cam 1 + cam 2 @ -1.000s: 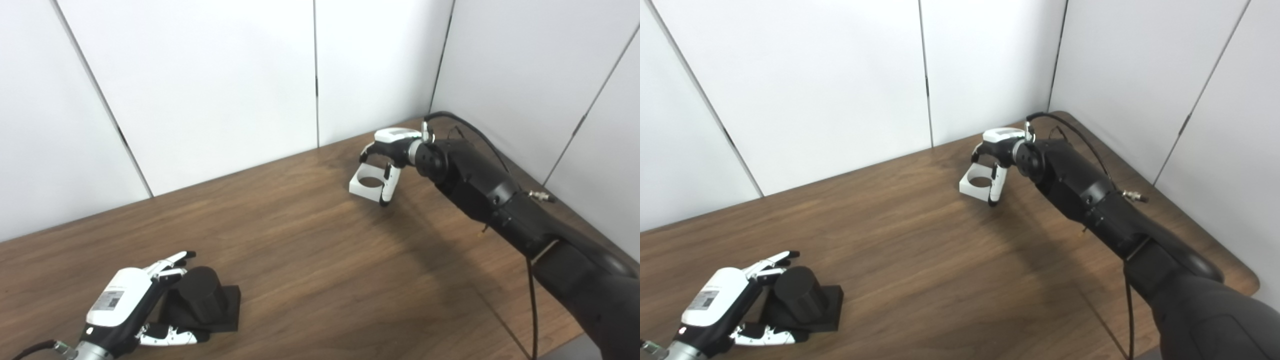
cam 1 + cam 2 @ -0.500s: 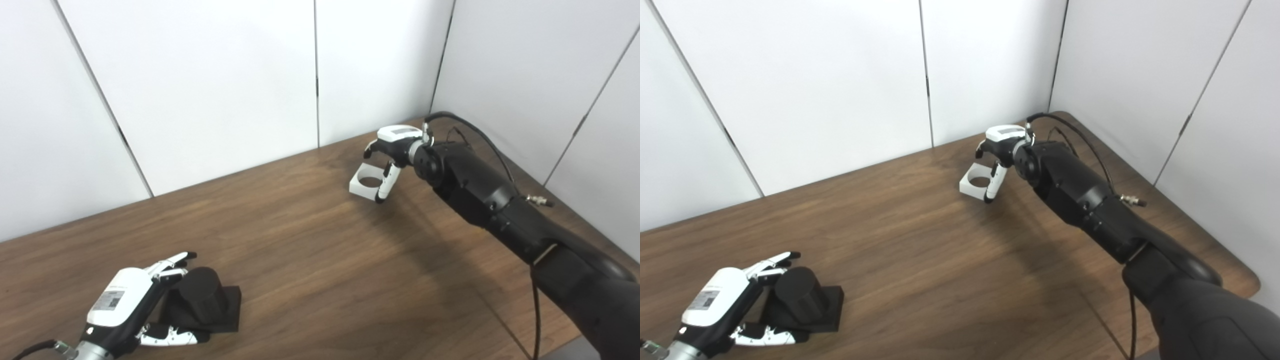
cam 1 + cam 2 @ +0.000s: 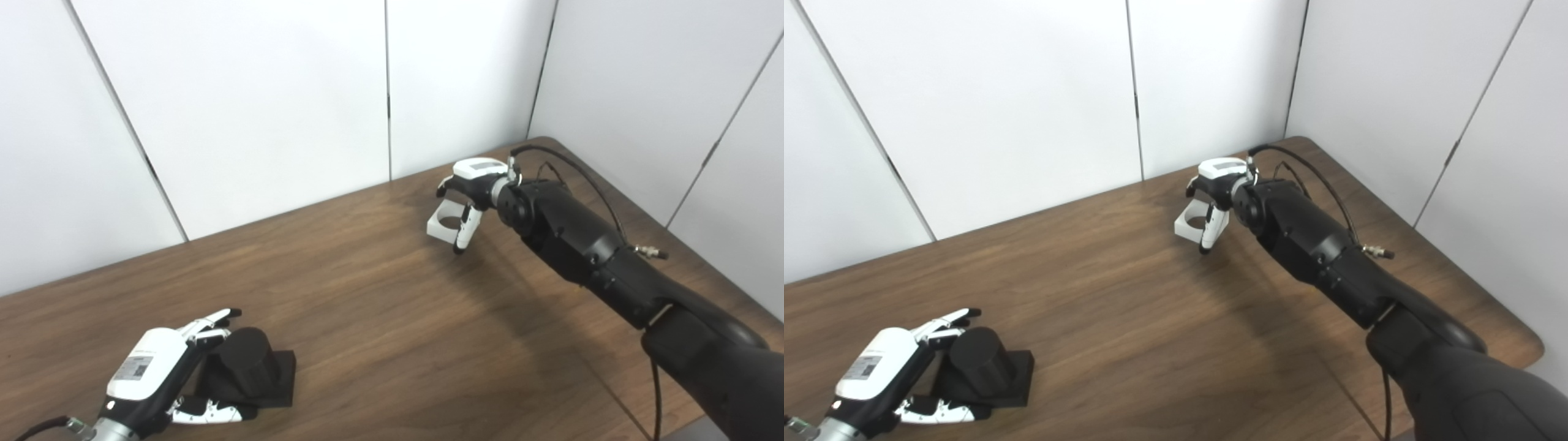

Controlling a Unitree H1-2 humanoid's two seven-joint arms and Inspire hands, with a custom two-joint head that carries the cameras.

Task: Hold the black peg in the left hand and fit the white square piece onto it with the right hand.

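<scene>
At the lower left of the frame the left hand (image 3: 156, 373) cups the black peg (image 3: 248, 366), fingers spread around it with no firm grip visible; the peg stands on its square base on the tabletop (image 3: 380, 318). Right of centre, in the upper part, the right hand (image 3: 468, 193) is open around the white square piece (image 3: 446, 224) (its round hole showing) resting on the wood. Both are well apart, so gripping the piece, lifting the peg and fitting are left.
</scene>
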